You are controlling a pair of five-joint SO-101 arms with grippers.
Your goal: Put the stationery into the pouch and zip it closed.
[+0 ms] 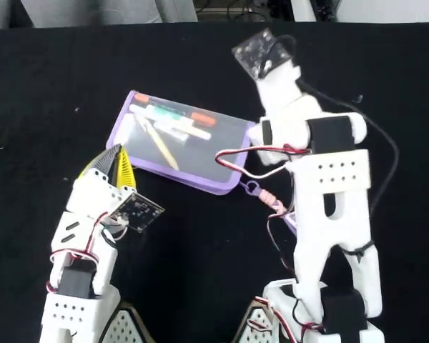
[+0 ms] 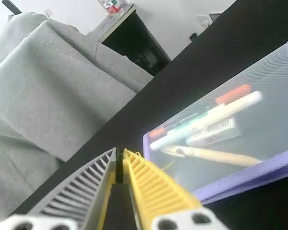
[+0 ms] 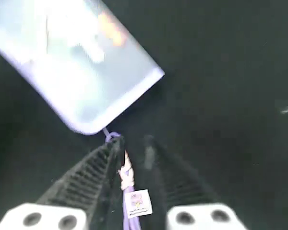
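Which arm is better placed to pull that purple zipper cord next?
The right. The right gripper is open, with the zipper cord lying on the table below its fingers, just off a corner of the pouch. The left gripper is shut at the pouch's opposite end, away from the cord.

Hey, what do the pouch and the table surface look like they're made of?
The pouch looks like soft translucent plastic, maybe mesh-textured, with purple edging: the pens show through it. The table seems covered in matte black cloth: no glare, faint lint specks.
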